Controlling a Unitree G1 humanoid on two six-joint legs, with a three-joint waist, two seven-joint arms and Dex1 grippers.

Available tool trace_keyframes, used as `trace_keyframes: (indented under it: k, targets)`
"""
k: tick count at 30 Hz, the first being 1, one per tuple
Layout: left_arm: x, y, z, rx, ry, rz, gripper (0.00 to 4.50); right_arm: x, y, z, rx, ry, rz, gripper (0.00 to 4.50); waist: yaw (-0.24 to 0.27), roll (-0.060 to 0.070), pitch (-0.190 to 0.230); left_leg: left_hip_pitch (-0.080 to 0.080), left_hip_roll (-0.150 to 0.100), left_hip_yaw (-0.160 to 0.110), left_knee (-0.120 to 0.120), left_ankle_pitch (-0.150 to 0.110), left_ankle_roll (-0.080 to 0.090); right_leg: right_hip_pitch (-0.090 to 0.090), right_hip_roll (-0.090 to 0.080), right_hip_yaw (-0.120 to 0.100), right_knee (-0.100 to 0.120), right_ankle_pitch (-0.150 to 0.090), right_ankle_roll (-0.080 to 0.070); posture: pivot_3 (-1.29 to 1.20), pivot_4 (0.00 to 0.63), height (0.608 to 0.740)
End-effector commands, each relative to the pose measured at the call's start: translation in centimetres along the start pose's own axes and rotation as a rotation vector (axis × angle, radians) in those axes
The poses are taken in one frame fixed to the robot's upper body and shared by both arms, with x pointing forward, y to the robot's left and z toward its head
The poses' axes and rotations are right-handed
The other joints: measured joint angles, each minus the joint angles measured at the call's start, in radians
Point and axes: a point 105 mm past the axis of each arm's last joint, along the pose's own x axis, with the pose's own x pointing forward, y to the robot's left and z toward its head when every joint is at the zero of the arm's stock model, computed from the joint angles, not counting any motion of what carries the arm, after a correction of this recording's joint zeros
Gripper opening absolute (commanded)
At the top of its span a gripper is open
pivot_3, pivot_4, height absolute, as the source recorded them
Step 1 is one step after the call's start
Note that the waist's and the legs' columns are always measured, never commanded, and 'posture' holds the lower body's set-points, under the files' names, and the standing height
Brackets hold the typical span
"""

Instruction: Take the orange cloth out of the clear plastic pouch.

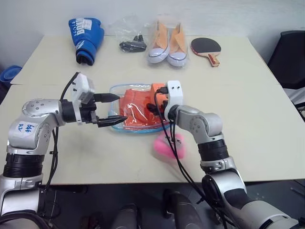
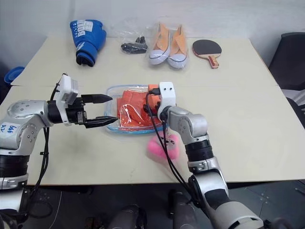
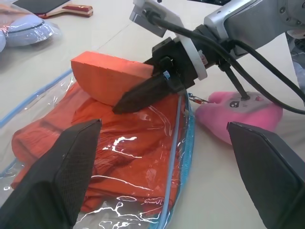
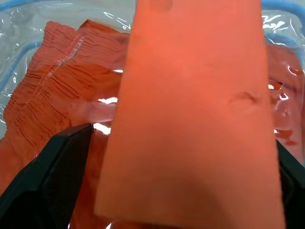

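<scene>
Head stereo pair overlooking table point(image 1: 267, 124), wrist cameras close on pouch point(image 3: 178, 143)

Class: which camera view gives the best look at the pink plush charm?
The left wrist view: the pink plush charm appears large beside the clear plastic pouch, face markings visible. In both eye views, the right arm and cables partly cover it.

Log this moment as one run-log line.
cloth: orange cloth inside clear plastic pouch | left hand: open at pouch edge | right hand: open, straddling orange block on pouch
</scene>
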Motion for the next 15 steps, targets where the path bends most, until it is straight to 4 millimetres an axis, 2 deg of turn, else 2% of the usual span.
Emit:
trace_keyframes:
  k: [1, 2, 4, 9, 13, 15]
  targets:
    - [0.0, 0.1, 1.1, 0.056, -0.019, 0.002, 4.5, -0.1, 0.6, 1.5, -0.03, -0.064, 0.021, 3.57, 0.0, 0.0, 0.0, 0.0, 0.0, 0.0, 0.0, 0.0, 0.0, 0.0, 0.0, 0.0, 0.0, 0.0, 0.0, 0.0, 0.15, 0.74]
    - [0.0, 0.1, 1.2, 0.057, -0.02, 0.001, 4.5, -0.2, 0.7, 1.7, -0.04, -0.072, 0.023, 3.13, 0.0, 0.0, 0.0, 0.0, 0.0, 0.0, 0.0, 0.0, 0.0, 0.0, 0.0, 0.0, 0.0, 0.0, 0.0, 0.0, 0.15, 0.74]
    - [0.1, 0.1, 1.2, 0.058, -0.022, -0.003, 4.5, -0.4, 0.9, 2.1, -0.062, -0.092, 0.031, 2.68, 0.0, 0.0, 0.0, 0.0, 0.0, 0.0, 0.0, 0.0, 0.0, 0.0, 0.0, 0.0, 0.0, 0.0, 0.0, 0.0, 0.15, 0.74]
    - [0.9, 0.0, 1.2, 0.066, -0.032, -0.027, 4.5, -1.4, 0.9, 3.0, -0.105, -0.158, 0.04, 2.68, 0.002, 0.0, 0.0, 0.0, 0.0, 0.0, 0.0, 0.0, 0.0, 0.0, 0.0, 0.0, 0.0, 0.0, 0.0, 0.0, 0.15, 0.74]
    - [1.9, -0.2, 1.7, 0.062, -0.066, -0.058, 4.5, -4.2, -1.9, 5.2, -0.111, -0.276, -0.021, 2.68, 0.009, 0.0, 0.0, -0.001, -0.001, -0.001, 0.0, 0.0, 0.0, 0.0, -0.001, -0.001, 0.0, 0.0, 0.0, 0.0, 0.15, 0.74]
    - [3.1, -0.8, 2.2, 0.06, -0.098, -0.098, 4.5, -7.3, -6.6, 5.8, -0.144, -0.314, -0.169, 2.68, 0.013, 0.0, 0.0, -0.001, -0.001, -0.001, 0.0, 0.0, 0.0, 0.0, -0.001, -0.001, -0.001, 0.0, 0.0, 0.0, 0.15, 0.74]
